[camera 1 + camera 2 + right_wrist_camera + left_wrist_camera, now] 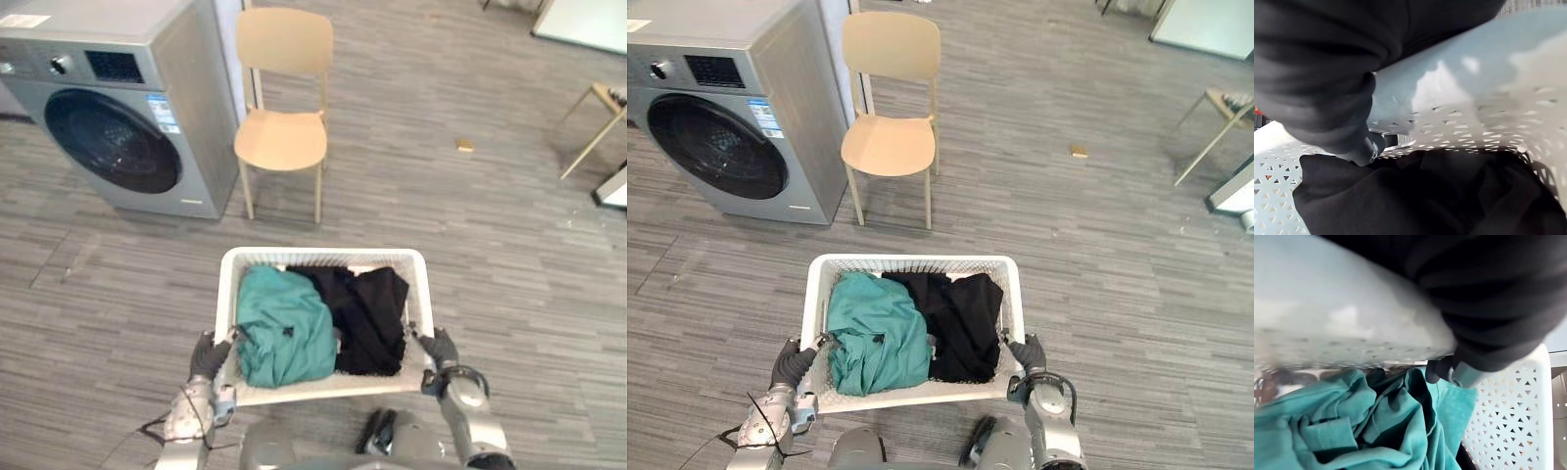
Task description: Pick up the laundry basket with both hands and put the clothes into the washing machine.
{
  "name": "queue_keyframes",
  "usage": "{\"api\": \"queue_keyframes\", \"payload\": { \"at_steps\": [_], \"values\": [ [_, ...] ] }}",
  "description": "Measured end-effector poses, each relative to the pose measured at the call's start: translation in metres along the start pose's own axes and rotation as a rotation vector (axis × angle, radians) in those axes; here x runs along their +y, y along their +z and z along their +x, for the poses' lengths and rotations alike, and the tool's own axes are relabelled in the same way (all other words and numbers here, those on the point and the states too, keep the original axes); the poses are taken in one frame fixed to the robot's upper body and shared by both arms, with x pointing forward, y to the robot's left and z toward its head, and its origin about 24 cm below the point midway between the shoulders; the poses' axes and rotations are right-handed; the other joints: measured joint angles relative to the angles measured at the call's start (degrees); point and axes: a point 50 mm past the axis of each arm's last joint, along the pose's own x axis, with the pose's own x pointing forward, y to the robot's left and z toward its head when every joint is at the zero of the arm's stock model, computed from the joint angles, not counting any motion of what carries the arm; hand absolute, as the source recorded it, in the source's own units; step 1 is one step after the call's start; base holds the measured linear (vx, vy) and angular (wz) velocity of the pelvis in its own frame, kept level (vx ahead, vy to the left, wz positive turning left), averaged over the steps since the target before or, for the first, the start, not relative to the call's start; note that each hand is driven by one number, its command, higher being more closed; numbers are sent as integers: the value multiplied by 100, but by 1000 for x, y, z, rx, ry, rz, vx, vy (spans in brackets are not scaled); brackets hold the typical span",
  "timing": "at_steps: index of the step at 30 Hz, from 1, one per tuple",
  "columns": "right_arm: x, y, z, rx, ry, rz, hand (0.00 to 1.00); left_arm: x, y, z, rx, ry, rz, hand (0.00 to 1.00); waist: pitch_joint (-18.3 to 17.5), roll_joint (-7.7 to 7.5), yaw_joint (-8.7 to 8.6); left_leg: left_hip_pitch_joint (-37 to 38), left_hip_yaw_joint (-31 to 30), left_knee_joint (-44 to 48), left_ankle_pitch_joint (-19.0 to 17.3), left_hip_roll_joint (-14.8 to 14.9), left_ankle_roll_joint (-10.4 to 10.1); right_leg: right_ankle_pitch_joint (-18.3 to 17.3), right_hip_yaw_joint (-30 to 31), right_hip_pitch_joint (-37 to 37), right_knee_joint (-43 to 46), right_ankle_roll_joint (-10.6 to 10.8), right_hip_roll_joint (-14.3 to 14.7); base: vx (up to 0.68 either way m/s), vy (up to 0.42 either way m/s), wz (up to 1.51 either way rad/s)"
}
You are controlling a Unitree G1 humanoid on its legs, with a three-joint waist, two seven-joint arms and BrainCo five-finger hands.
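A white perforated laundry basket (323,256) sits low in front of me, held at its two side rims. Inside it, a teal garment (284,328) lies on the left and a black garment (367,308) on the right. My left hand (209,357) grips the left rim, and its wrist view shows a dark tip (1442,371) hooked over the rim above the teal cloth (1352,426). My right hand (438,348) grips the right rim, curled over the wall (1474,98) above the black cloth (1415,196). The grey washing machine (186,108) stands at the far left with its round door (113,140) closed.
A tan wooden chair (282,137) stands just right of the washer, facing me. A small yellowish object (464,145) lies on the grey plank floor farther right. The legs of another piece of furniture (598,122) show at the right edge.
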Motion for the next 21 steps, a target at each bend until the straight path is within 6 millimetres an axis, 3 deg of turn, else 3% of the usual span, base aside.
{"api": "queue_keyframes", "payload": {
  "at_steps": [1,2,4,5,6,7,8,9,10,13,16,17,18,19,20,21],
  "values": [
    [1,-2,-1,6,-3,0,100,0,0,1,-1,-1,6,100,2,-4,-54,248,-136,-2,-185,18,-303,455,390,71,-422,186,32,467,-258,27],
    [-1,-2,-1,7,-8,-5,100,-2,-2,2,9,-3,1,100,16,59,-107,384,-253,-41,-242,84,-334,724,542,95,-212,254,130,559,-360,45],
    [-5,-4,-3,15,-8,-29,100,-8,-7,2,30,-16,-6,100,-106,293,-143,608,-799,-85,-125,288,-178,630,782,-8,558,267,406,424,-311,21],
    [-11,-1,-2,10,-13,-54,100,-14,-8,0,35,-24,-21,100,-204,452,-105,512,-1100,199,1,476,-35,376,712,-34,727,185,609,511,-327,-31],
    [-12,4,1,-4,-9,-68,100,-17,-10,0,43,-17,-39,100,-242,531,-58,169,-1375,870,462,648,161,169,642,17,818,45,819,608,-383,-29],
    [-14,3,0,-1,-15,-64,100,-18,-11,3,49,-22,-39,100,-233,523,-104,-328,-1552,1676,1375,828,476,55,500,274,704,-34,963,499,-297,-10],
    [-14,1,-1,6,-16,-62,100,-18,-12,3,55,-22,-37,100,-223,518,-110,-521,-1569,2023,1864,986,626,33,442,502,535,-80,1024,496,-213,19],
    [-16,-3,-4,18,-23,-50,100,-18,-14,3,63,-21,-36,100,-179,455,-92,-907,-1435,2970,1832,1234,741,0,366,965,178,-135,1207,487,-155,12],
    [-16,-3,-4,15,-26,-43,100,-18,-13,4,61,-21,-36,100,-119,370,-61,-1218,-1138,3705,1623,1253,1013,-3,363,1404,-179,-141,1304,482,-129,7],
    [-16,5,-3,-16,-25,-32,100,-17,-9,6,44,-19,-42,100,-32,129,61,-1883,-359,3679,1106,970,910,2,241,2020,-735,-133,1304,472,-68,15],
    [-12,12,-1,-44,-14,-25,100,-15,-2,12,16,-6,-48,100,55,-14,231,-2435,302,2089,901,628,747,-32,17,2377,-950,-64,1155,392,108,23],
    [-10,12,-1,-47,-7,-17,100,-11,-2,11,19,7,-54,100,108,-113,264,-2470,436,1151,990,380,671,-168,-99,2572,-944,197,958,405,216,31],
    [-9,12,-1,-47,-5,-16,100,-10,-4,10,25,14,-59,100,103,-109,266,-2458,453,568,1172,284,545,-245,-157,2680,-941,332,912,442,265,38],
    [-8,13,0,-47,-3,-14,100,-8,-7,5,33,30,-68,100,100,-129,278,-2337,387,-148,2129,82,804,-419,-196,2891,-955,638,871,512,278,68],
    [4,13,2,-48,14,23,100,1,-1,9,12,54,-54,100,29,-466,198,-2343,450,-332,2152,-294,798,-457,-250,2913,-1104,654,633,421,224,68],
    [9,18,5,-63,27,29,100,4,1,11,1,71,-60,100,46,-500,236,-2354,431,-336,2123,-364,840,-428,-253,2919,-1159,622,616,373,167,60]
  ]
}}
